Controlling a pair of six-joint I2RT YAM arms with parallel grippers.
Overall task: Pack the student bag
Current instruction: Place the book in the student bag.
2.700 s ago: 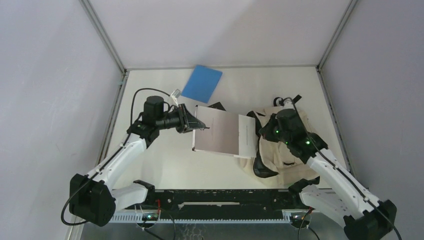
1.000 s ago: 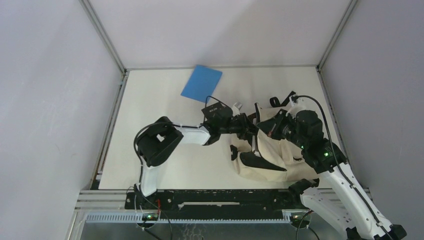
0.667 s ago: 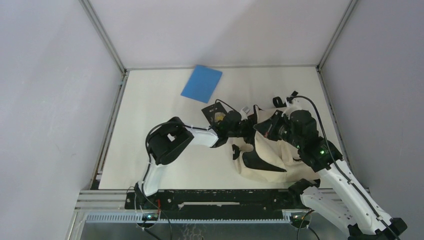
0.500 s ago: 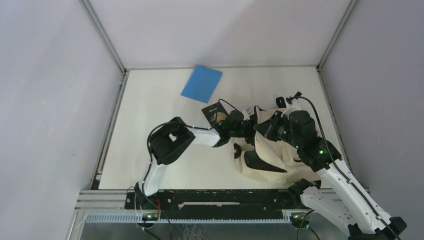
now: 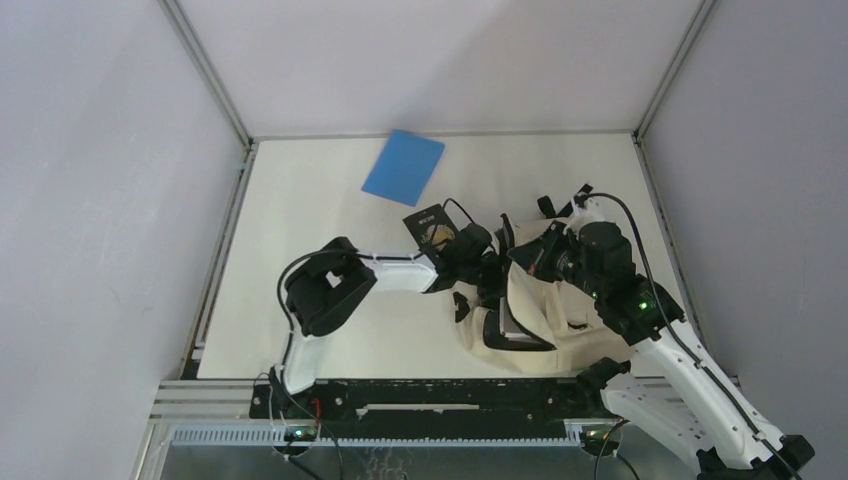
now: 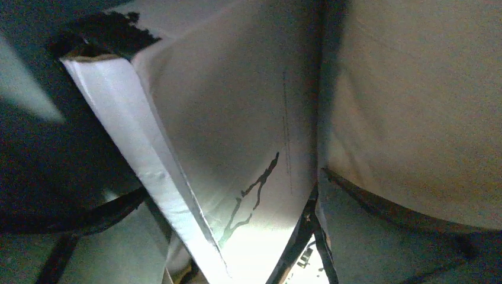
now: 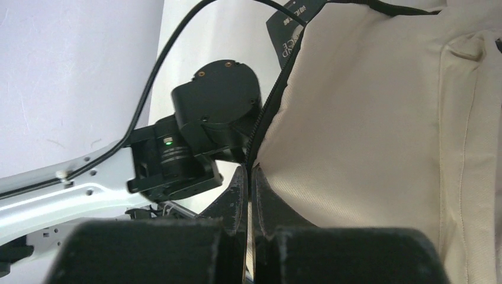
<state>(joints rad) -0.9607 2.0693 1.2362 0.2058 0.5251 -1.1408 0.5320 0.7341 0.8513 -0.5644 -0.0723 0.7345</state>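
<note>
student bag [image 5: 575, 300] is slumped on the right side of the counter [image 5: 300, 230], mouth facing left. right fingers [image 7: 234, 198] are clenched on its zipper edge. left fingers [image 5: 488, 285] are at the mouth, grip can't tell. white book [image 6: 237, 136] lies against the bag fabric. blue notebook [image 5: 403, 167] sits well apart at the back.

Top view: even, diffuse overhead light; counter [image 5: 300, 220] bright, shadows faint and soft-edged beneath the arms; focus sharp throughout.
Left wrist view: dim, murky, soft-focused at close range; one glaring patch at bottom centre.
Right wrist view: bright; student bag [image 7: 367, 118] evenly lit; right hand [image 7: 248, 177] dark, blurred in the foreground.
</note>
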